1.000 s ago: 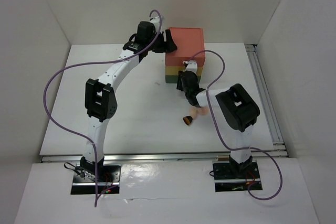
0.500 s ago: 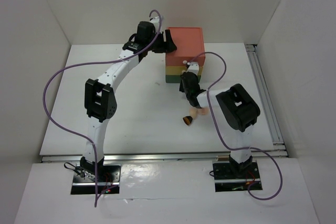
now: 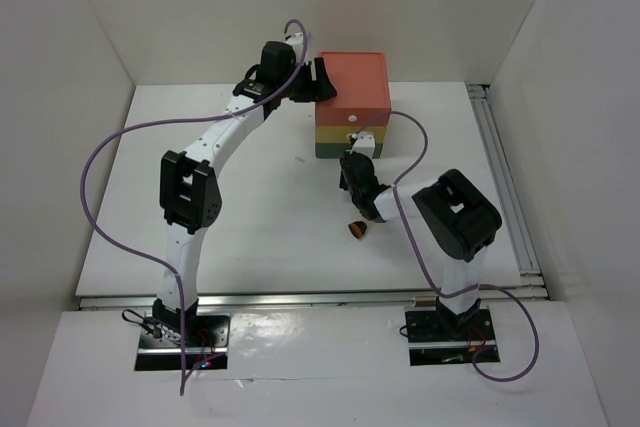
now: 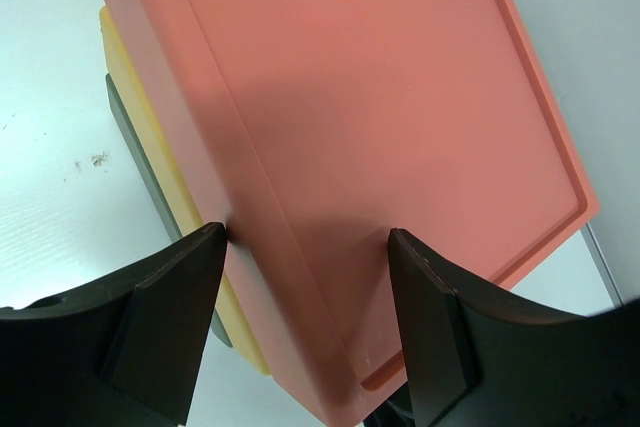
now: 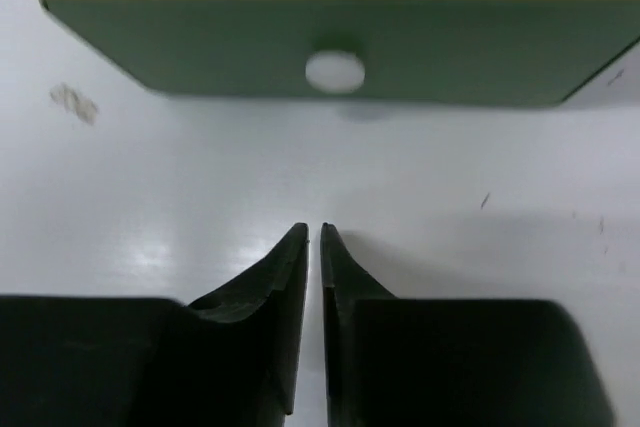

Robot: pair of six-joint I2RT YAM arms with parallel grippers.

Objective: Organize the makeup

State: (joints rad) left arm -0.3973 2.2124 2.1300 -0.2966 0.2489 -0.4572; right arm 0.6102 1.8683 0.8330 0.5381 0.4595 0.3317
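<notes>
Table (image 3: 250,217) is plain white and takes up most of the overhead shot. The drawer box (image 3: 355,82) sits upper centre, coral on top, with yellow and green layers under it.

The left gripper (image 4: 305,237) is up at the box's left edge. Its jaws are wide apart and clamped on a corner of the coral top. In its wrist cam the far end of the box is cut off by the frame.

The right gripper (image 5: 313,232) is low over the table, facing the green drawer (image 5: 480,57). Its jaws are nearly together with just a sliver of gap and nothing in it. The white round knob (image 5: 335,71) is blurry, and the yellow layer is only a strip along the top edge.

The only makeup I can spot is a small dark-and-orange piece (image 3: 357,230), lower centre of the overhead view. It's on the table right by the right arm, in front of the box and apart from it. It's too tiny to tell what it is.
</notes>
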